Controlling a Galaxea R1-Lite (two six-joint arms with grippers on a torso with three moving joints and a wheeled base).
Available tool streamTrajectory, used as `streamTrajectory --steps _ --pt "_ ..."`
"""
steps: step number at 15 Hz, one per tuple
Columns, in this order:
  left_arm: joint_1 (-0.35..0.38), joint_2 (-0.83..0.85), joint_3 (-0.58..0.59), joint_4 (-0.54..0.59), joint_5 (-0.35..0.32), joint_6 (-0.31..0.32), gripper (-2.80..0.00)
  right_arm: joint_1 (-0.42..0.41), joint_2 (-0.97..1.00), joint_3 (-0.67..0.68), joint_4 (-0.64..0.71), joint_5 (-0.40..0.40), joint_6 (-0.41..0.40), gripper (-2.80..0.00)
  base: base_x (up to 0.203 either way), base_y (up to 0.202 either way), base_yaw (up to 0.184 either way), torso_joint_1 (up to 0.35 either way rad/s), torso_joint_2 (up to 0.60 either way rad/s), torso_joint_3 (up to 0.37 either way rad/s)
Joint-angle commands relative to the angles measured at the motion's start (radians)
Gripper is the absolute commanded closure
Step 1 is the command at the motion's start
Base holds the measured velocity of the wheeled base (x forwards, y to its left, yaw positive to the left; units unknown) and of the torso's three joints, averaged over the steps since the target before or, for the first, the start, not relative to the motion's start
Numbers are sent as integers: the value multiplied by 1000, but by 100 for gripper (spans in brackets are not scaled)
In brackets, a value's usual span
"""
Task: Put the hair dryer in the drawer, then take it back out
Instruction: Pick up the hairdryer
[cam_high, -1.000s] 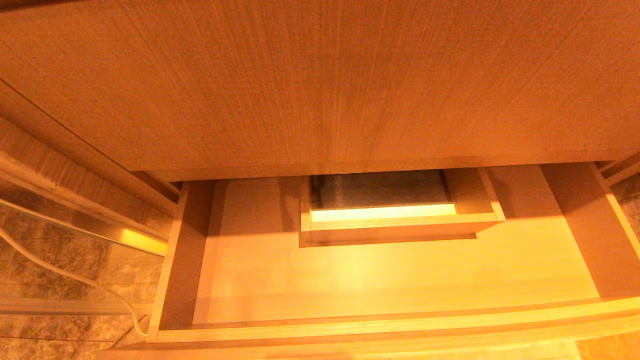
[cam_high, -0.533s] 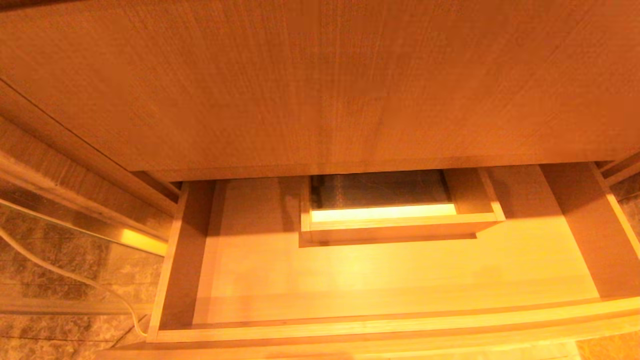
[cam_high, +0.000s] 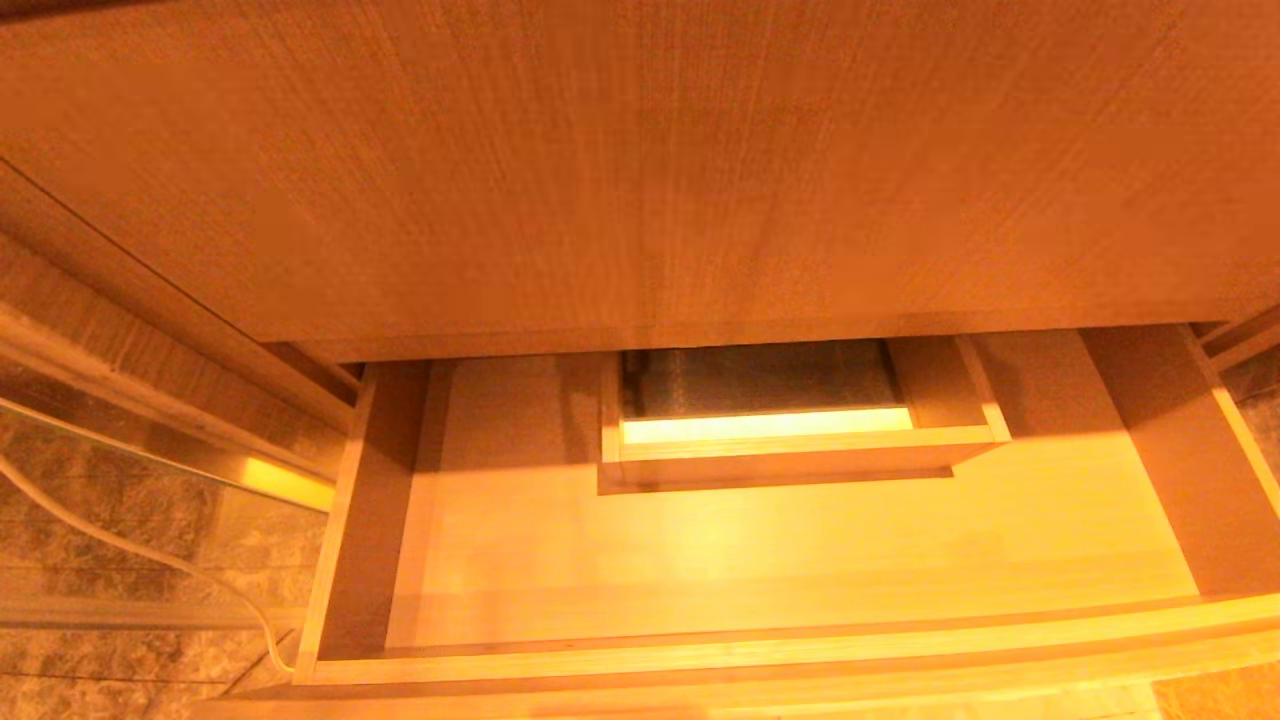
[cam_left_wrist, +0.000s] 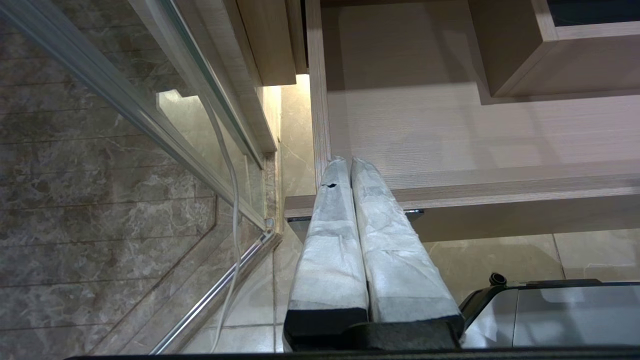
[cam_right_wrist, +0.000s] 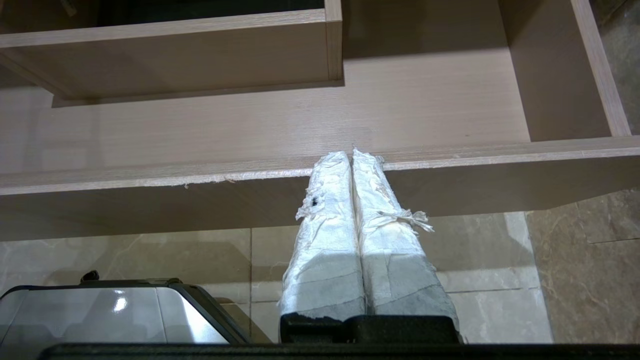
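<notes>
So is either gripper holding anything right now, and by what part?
Nothing is held. The left gripper and right gripper are both shut with nothing between the fingers, before the open drawer.

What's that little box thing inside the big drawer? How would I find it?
Start at the wide open drawer, pulled out under the tall wooden panel. Look to the back of its flat floor, near the middle: the boxed cut-out stands there with raised wooden walls. It is the only walled frame in the drawer, and you see dark ground through it instead of wood.
</notes>
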Motion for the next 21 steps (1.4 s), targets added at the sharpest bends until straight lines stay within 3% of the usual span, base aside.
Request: streamTrajectory --steps 1,21 --pt "0 -2 -1 0 0 0 0 0 2 0 0 0 0 0 0 0 0 0 0 0" --pt "0 -2 0 0 0 0 0 0 2 0 1 0 -3 0 0 0 0 0 0 0"
